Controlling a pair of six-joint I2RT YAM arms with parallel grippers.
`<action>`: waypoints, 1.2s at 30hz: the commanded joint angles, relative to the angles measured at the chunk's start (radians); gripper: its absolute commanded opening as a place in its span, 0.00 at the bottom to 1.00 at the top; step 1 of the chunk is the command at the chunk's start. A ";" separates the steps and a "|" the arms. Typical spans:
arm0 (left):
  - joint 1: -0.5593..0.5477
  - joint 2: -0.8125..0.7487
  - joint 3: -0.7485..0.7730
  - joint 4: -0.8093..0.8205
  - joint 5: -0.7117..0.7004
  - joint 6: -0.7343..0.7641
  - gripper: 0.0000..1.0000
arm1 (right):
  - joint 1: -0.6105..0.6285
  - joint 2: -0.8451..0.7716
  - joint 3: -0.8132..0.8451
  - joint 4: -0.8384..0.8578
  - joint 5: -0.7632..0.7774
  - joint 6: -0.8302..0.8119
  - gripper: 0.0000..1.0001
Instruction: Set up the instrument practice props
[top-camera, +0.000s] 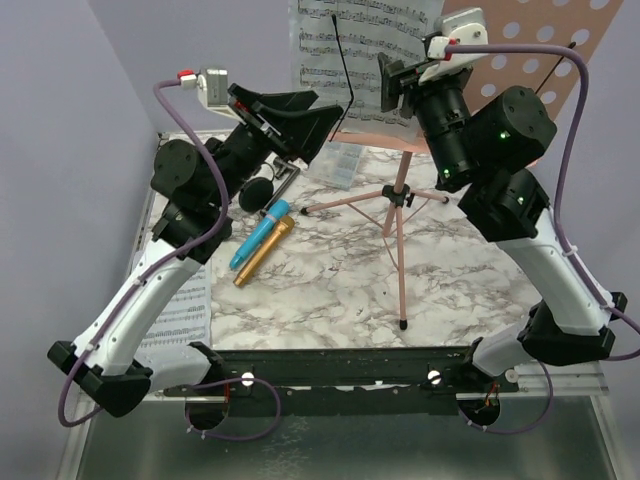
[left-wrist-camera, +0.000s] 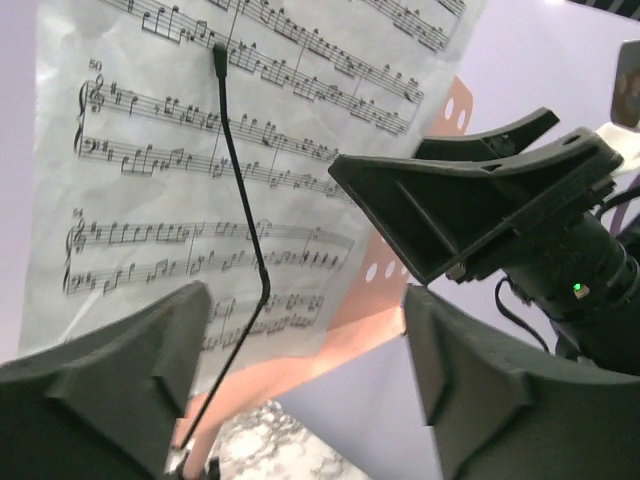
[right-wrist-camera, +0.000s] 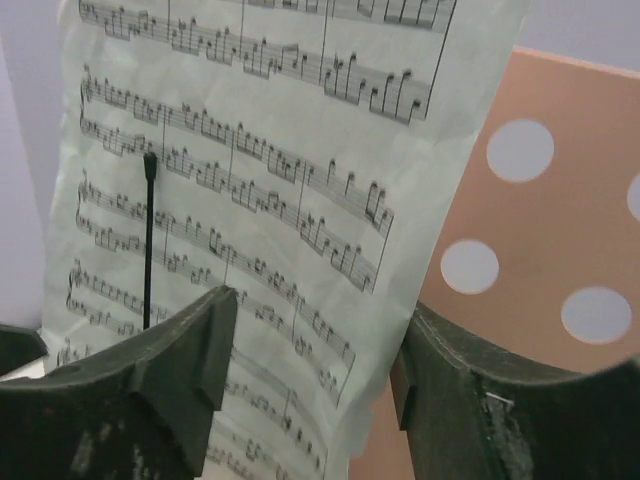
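Pink perforated music rack (top-camera: 560, 55) stands upright on rose-gold tripod legs (top-camera: 400, 235).
White printed music page (top-camera: 365, 40) rests against the left part of the rack face. A thin black wire arm (top-camera: 346, 70) crosses it.
Left gripper (top-camera: 308, 120): raised just left of the rack, jaws apart, nothing between them.
Right gripper (top-camera: 392, 85): close in front of the page, jaws apart, empty.
Blue microphone (top-camera: 256, 235) and gold microphone (top-camera: 266, 250) lie side by side on the marble table (top-camera: 450, 280), left of the tripod legs.
Second printed page (top-camera: 185, 310) lies flat further left, partly under the left arm.
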 joint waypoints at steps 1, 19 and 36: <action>-0.005 -0.138 -0.048 -0.173 -0.022 0.034 0.99 | -0.005 -0.086 0.025 -0.228 0.006 0.163 0.72; -0.004 -0.574 -0.605 -0.846 -0.683 -0.160 0.99 | -0.005 -0.379 -0.731 -0.191 -1.094 0.692 0.96; 0.244 -0.550 -0.663 -0.933 -0.874 -0.152 0.99 | 0.011 -0.245 -0.992 0.071 -1.112 0.985 1.00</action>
